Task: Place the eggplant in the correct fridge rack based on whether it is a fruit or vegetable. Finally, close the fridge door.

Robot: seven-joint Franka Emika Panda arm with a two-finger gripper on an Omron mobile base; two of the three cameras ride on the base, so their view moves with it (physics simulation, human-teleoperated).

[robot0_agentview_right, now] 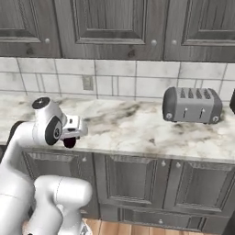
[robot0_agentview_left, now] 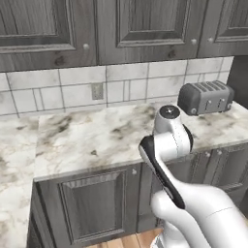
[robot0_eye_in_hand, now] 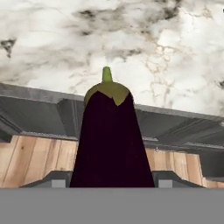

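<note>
Gripper point(robot0_eye_in_hand: 111, 183) clamped on eggplant point(robot0_eye_in_hand: 111, 144)

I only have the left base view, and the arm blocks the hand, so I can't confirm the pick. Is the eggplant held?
Observer: Yes. In the hand view the eggplant sits between the shut jaws, with its green stem pointing away.
Operator: Where is it relative to the counter?
Observer: In the right base view it hangs about at the counter's front edge.
Operator: What's nearest to it?
Observer: The toaster, standing well to its right on the counter.
</note>
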